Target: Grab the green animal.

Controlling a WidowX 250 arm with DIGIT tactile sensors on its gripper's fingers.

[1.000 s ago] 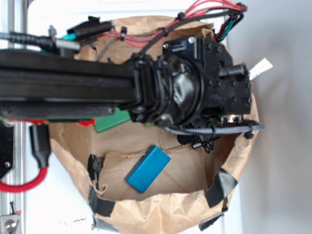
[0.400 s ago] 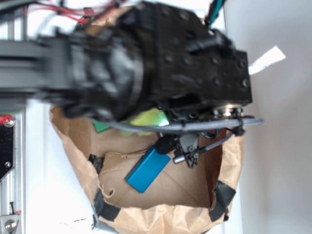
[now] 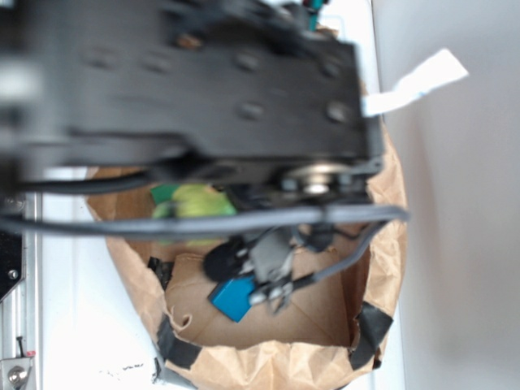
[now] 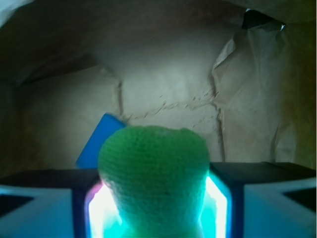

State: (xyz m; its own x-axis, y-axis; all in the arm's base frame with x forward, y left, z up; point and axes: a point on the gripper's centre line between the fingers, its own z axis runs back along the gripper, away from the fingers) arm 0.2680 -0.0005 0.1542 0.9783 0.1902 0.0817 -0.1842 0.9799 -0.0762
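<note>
In the wrist view the green animal (image 4: 153,168), a rounded knitted green plush, fills the space between my gripper's (image 4: 154,198) two glowing pads (image 4: 218,203). The pads press on both of its sides, so the gripper is shut on it. In the exterior view a yellow-green part of the green animal (image 3: 193,203) shows under the big blurred black arm (image 3: 187,89). The fingers show blurred below the arm there.
A brown paper bag (image 3: 325,301) lies open under the gripper, its creased floor (image 4: 168,89) behind the plush. A blue block (image 3: 234,296) (image 4: 96,144) lies on the floor, a flat green block (image 3: 166,193) at the bag's left. Black tape patches (image 3: 370,329) mark the rim.
The arm has come up towards the exterior camera and looms larger and blurred. The green animal, mostly hidden earlier, now shows beneath it, further left than before.
</note>
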